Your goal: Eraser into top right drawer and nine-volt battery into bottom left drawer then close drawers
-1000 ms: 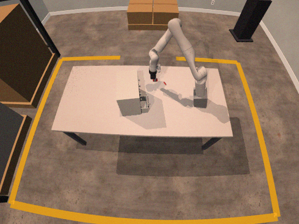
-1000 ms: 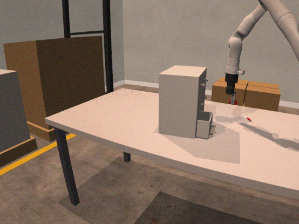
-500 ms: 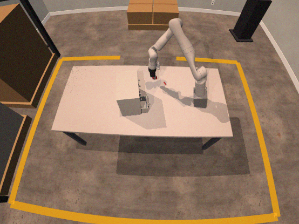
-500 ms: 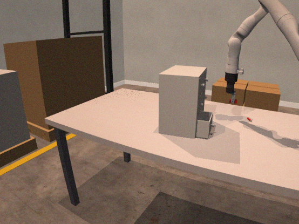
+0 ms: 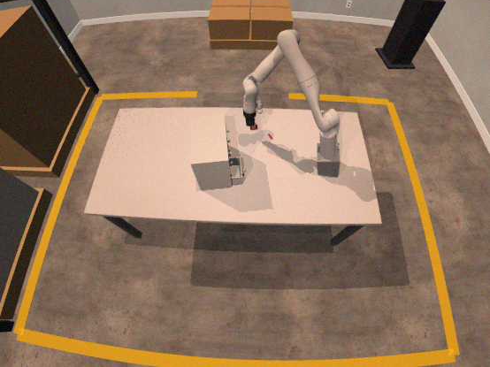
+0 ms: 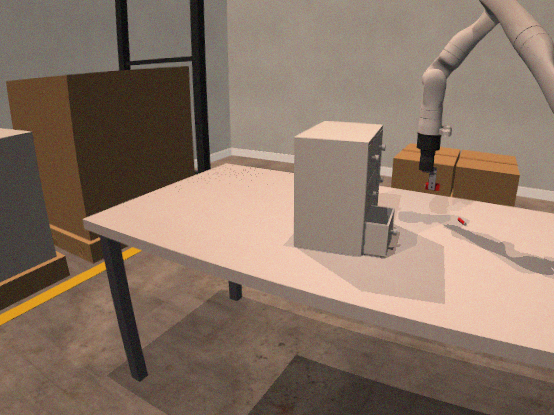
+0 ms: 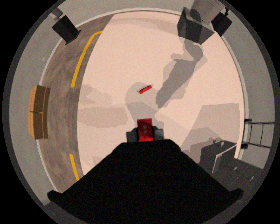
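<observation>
A small red block (image 6: pixel 431 186) is gripped between the jaws, which are set about half apart and closed against it; whether it is the eraser or the battery cannot be told. The block is held in the air above the bench (image 6: pixel 240 221), beside the knobbed front of the small chest (image 6: pixel 332 186), near its far end. One bottom-row drawer (image 6: pixel 380 231) is seen pulled partway out; the other drawers are seen pushed in. A second small red object (image 6: pixel 461 220) is seen lying on the bench, well apart from the chest.
</observation>
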Controlling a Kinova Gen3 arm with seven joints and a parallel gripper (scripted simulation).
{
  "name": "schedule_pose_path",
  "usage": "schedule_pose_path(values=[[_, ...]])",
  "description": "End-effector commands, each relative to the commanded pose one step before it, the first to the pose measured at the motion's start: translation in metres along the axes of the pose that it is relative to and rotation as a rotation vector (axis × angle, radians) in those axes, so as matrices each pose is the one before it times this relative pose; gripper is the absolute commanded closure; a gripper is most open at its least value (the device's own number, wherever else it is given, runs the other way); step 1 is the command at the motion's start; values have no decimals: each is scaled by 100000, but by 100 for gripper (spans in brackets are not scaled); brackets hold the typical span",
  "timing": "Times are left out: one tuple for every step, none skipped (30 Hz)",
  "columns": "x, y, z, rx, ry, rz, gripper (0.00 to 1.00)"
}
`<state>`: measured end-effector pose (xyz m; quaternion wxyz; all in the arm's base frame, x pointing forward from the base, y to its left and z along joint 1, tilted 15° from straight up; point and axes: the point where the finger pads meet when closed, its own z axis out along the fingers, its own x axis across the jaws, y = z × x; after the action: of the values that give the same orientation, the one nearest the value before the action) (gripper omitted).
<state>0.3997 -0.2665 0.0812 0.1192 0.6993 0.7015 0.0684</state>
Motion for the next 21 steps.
schedule_pose_path(values=[[-361, 102, -993, 41, -334, 207, 49], [-13, 17, -267, -1, 1, -1, 49], [0, 0, 0, 0, 0, 0, 49], [0, 0, 0, 0, 0, 0, 49], [-11, 15, -240, -1, 2, -1, 49], [-10, 13, -203, -1, 1, 0, 49], [-8, 10, -158, -1, 1, 0, 49], [-5, 7, -111, 0, 1, -1, 49], [-3, 4, -65, 0, 1, -1, 49], [-1, 2, -27, 0, 0, 0, 49], [0, 0, -4, 0, 0, 0, 49], [0, 0, 0, -1, 0, 0, 49], [0, 0, 0, -8, 0, 0, 49], [0, 0, 1, -22, 1, 0, 49], [0, 0, 1, -41, 2, -1, 49], [0, -1, 2, -67, 4, -1, 49], [0, -1, 3, -97, 5, -2, 49], [0, -1, 4, -133, 7, -3, 49], [37, -51, 19, -89, 66, -27, 49], [0, 0, 0, 0, 0, 0, 49], [0, 0, 0, 0, 0, 0, 49]])
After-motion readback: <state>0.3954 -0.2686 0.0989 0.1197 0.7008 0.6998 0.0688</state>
